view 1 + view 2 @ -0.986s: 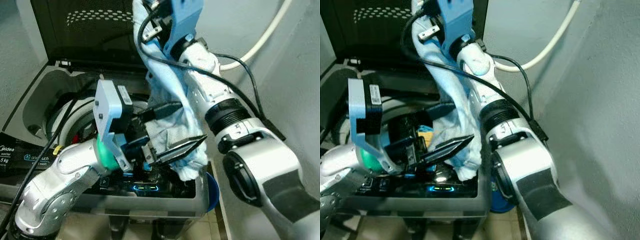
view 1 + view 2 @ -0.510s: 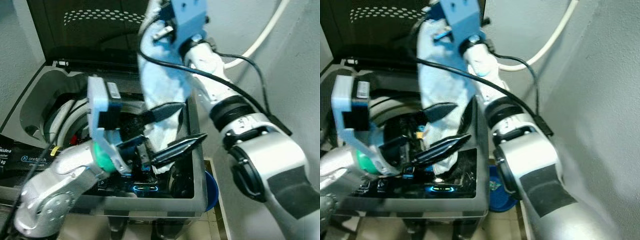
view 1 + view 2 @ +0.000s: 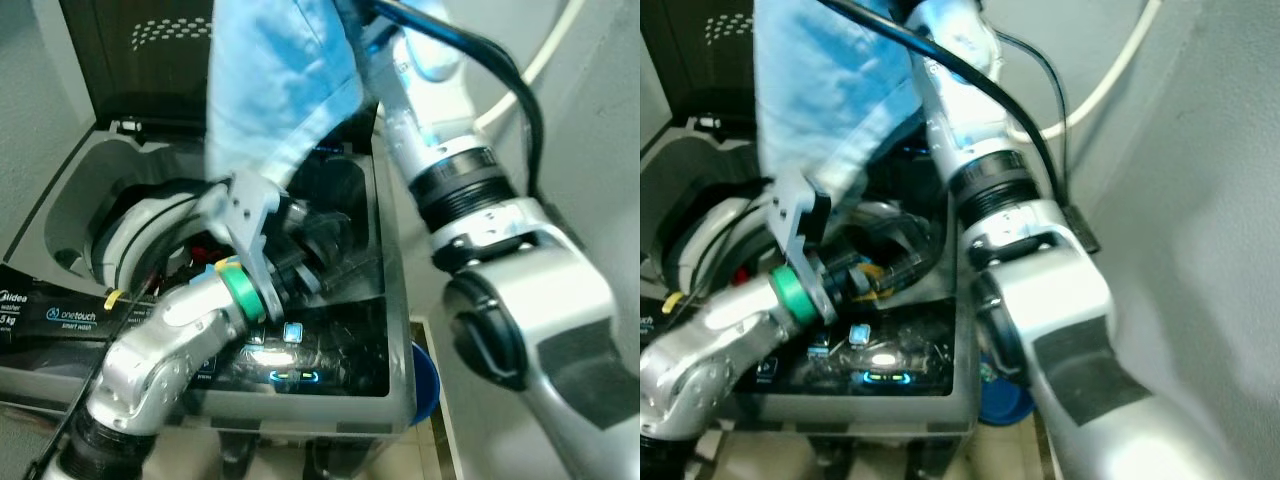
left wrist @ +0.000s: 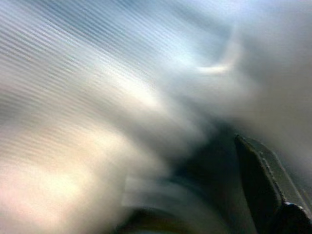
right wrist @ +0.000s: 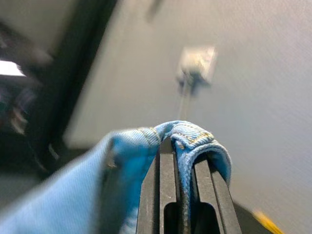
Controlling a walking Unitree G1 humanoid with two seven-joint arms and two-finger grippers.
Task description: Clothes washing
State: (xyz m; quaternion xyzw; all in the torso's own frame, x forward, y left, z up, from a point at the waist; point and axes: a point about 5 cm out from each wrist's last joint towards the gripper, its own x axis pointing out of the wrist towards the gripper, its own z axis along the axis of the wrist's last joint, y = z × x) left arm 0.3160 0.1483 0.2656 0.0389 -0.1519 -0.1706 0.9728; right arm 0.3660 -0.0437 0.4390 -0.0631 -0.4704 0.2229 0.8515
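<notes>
- Change since the earlier frames: the right arm has lifted higher, so its wrist has left the top edge of the eye views; the light blue garment [image 3: 275, 85] now hangs as a broad sheet in the upper centre, where before it was a narrower bundle drooping to the machine's front edge. The left arm has turned, and its long black fingers, formerly spread beneath the cloth, are now hard to make out in the eye views.
- Right arm: the silver forearm and black elbow joint run from the lower right of the frame steeply up to the top centre, above the washing machine [image 3: 395, 300].
- Right gripper [image 5: 184, 204]: in the right wrist view the two black fingers lie close together, clamped on a folded, stitched hem of the blue garment, which wraps over their tips.
- Left arm: it rises from the lower left of the frame, bent at the elbow; the green wrist ring [image 3: 240, 292] sits at centre, and the wrist points up and right toward the lower edge of the cloth.
- Left gripper: one dark finger [image 4: 265, 187] shows at the lower right of the blurred left wrist view; whether the fingers are apart or together cannot be told.
- Garment: suspended over the open tub [image 3: 150, 225], in front of the raised dark lid [image 3: 150, 60].
</notes>
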